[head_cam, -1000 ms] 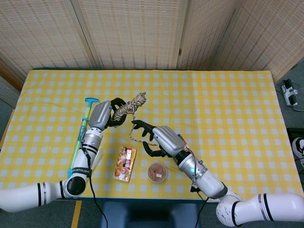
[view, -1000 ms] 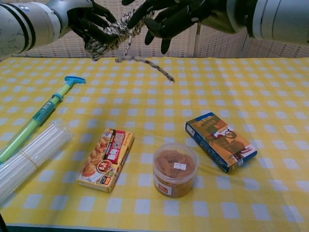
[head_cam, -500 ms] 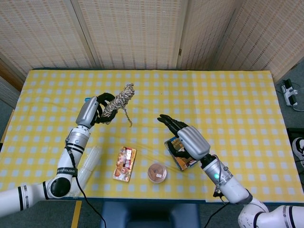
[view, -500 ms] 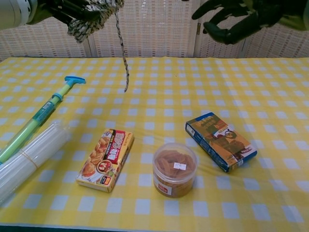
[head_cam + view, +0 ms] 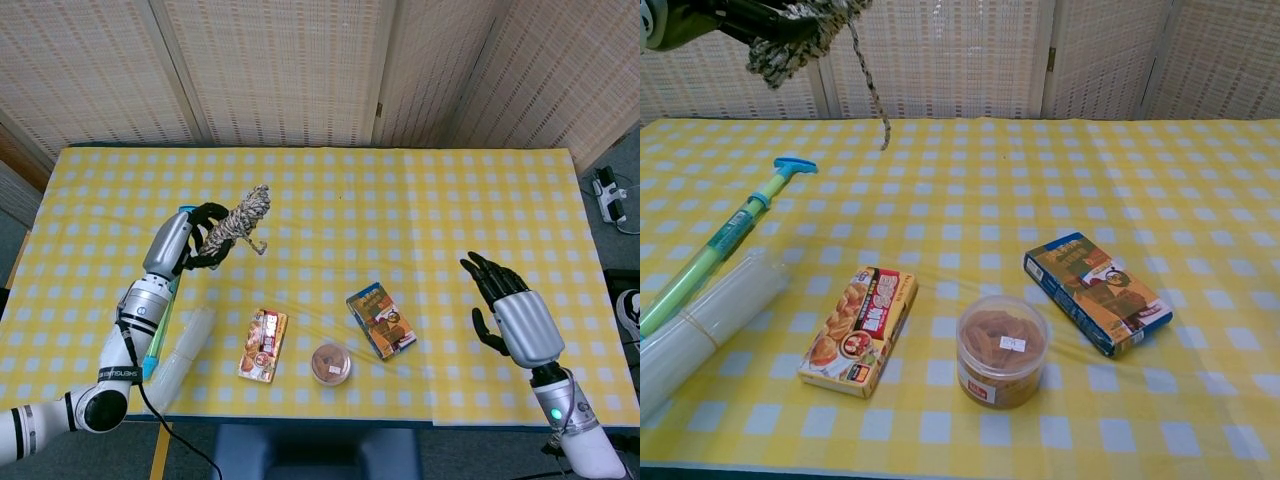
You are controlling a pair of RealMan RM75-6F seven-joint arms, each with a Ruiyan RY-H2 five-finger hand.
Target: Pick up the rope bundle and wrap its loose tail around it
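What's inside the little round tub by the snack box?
The round tub holds brown, stringy-looking snack pieces, seen through its clear lid. A small white label covers part of them; what they are, I cannot tell.

Bright, even light falls from above; shadows on the counter (image 5: 420,190) are faint and soft. Both views are sharp, with slight bending at the head view's edges.
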